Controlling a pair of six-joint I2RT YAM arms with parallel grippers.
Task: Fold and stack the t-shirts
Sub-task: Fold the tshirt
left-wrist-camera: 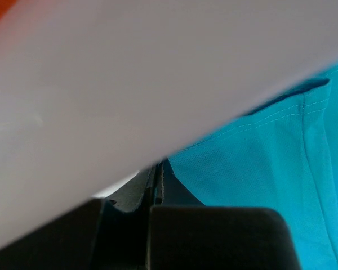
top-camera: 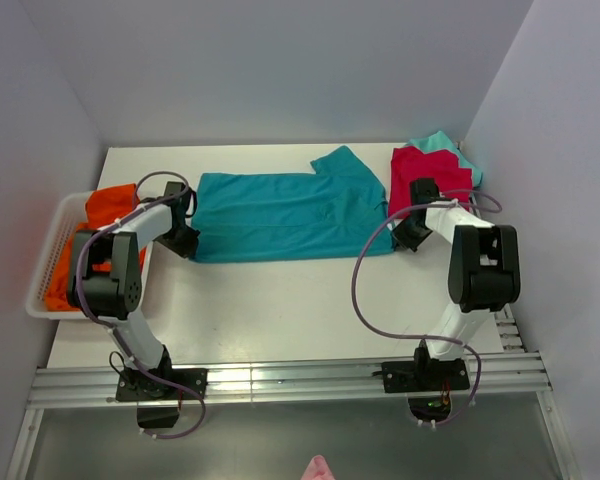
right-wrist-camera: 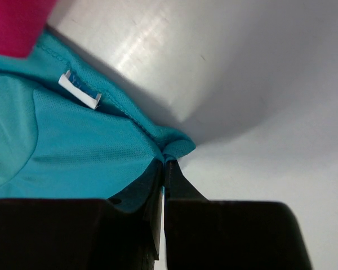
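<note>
The teal-blue t-shirt (top-camera: 280,212) lies spread across the middle of the table, one sleeve pointing to the back. My left gripper (top-camera: 183,240) is shut on its left edge; the left wrist view shows the hemmed teal-blue cloth (left-wrist-camera: 259,169) pinched at the fingertips (left-wrist-camera: 159,169). My right gripper (top-camera: 408,238) is shut on its right edge; the right wrist view shows a fold of the shirt (right-wrist-camera: 101,146) pinched at the tips (right-wrist-camera: 165,160), with the white neck label (right-wrist-camera: 80,91) close by. A red t-shirt (top-camera: 425,175) lies on a light-teal one (top-camera: 442,142) at the back right. An orange t-shirt (top-camera: 90,240) fills the basket.
A white slatted basket (top-camera: 50,250) sits at the table's left edge, partly overhanging it. Grey walls close in the back and both sides. A metal rail (top-camera: 280,378) runs along the near edge under the arm bases. The red shirt also shows in the right wrist view (right-wrist-camera: 17,22).
</note>
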